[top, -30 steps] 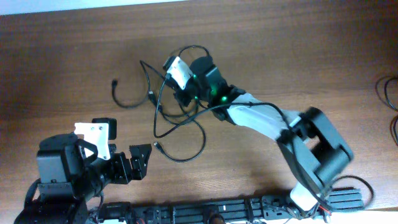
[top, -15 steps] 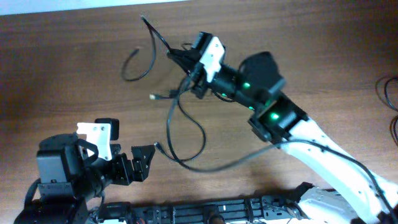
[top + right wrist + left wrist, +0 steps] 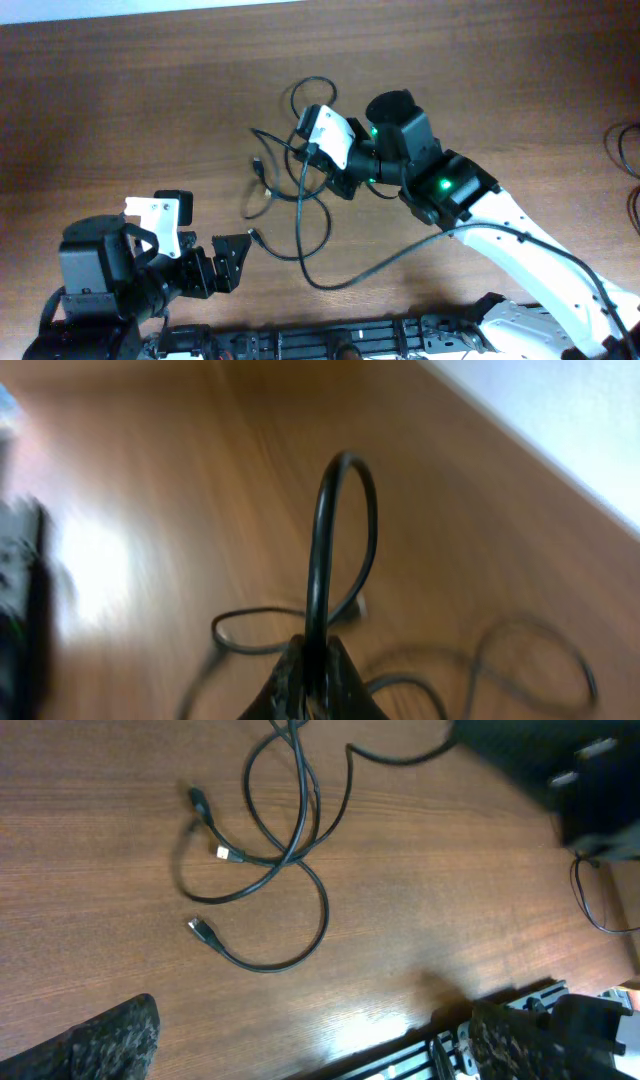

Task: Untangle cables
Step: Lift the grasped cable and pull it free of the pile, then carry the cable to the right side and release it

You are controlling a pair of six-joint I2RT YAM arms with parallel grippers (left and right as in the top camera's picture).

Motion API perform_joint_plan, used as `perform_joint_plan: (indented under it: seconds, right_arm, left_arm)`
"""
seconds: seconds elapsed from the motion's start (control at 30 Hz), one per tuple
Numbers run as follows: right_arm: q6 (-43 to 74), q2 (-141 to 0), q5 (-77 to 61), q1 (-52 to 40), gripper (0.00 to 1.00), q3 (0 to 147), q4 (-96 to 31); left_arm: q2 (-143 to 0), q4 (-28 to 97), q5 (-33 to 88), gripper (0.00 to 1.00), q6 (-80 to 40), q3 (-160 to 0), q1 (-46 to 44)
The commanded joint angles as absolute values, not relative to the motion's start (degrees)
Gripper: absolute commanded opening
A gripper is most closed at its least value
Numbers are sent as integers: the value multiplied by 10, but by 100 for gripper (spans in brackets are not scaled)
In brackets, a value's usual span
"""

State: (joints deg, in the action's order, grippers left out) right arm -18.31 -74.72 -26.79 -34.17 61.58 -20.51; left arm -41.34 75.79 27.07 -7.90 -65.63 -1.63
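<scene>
At centre of the overhead view, my right pincer is clamped on one strand of the cables and holds a loop raised. The rest lies tangled on the table just below. My left pincer stands wide and empty at lower left. Step in hand: separating one strand. The next move probably calls for drawing it clear without tightening the crossings.

The brown wooden surface carries the cables, thin and black, in loose loops which cross each other near its middle. One small plug lies free on the wood beside them. Another black cord lies at the right edge.
</scene>
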Motion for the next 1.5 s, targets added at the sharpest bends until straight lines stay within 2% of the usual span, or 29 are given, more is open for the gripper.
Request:
perform_joint_plan:
  seconds: [0.0, 0.17, 0.3, 0.47, 0.73, 0.83, 1.17, 1.3, 1.47]
  right_arm:
    - [-309, -752, -172, -324, 4, 618, -232]
    - [-377, -740, -65, -319, 4, 618, -139]
    - [-377, -721, -51, -319, 4, 618, -76]
    - [-369, -702, -51, -319, 4, 618, -66]
    - [-194, -679, -32, -317, 4, 618, -35]
    - [-155, -676, 22, -317, 4, 618, -34]
    - [-156, -666, 295, -305, 4, 618, -39]
    - [-155, -666, 287, -258, 4, 618, -41]
    - [-155, -658, 187, -177, 4, 618, -54]
  left_arm:
    - [-413, 754, 279, 99, -70, -655, -13]
    - [-413, 756, 278, 99, -70, -655, -13]
    - [-413, 755, 278, 99, -70, -655, -13]
    - [-413, 754, 276, 99, -70, -655, -13]
    - [-413, 755, 277, 99, -70, -655, -13]
    - [-413, 755, 277, 99, -70, -655, -13]
    - [-413, 755, 277, 99, -70, -655, -13]
    - [-413, 755, 276, 99, -69, -655, -13]
    - [-413, 755, 276, 99, -69, -655, -13]
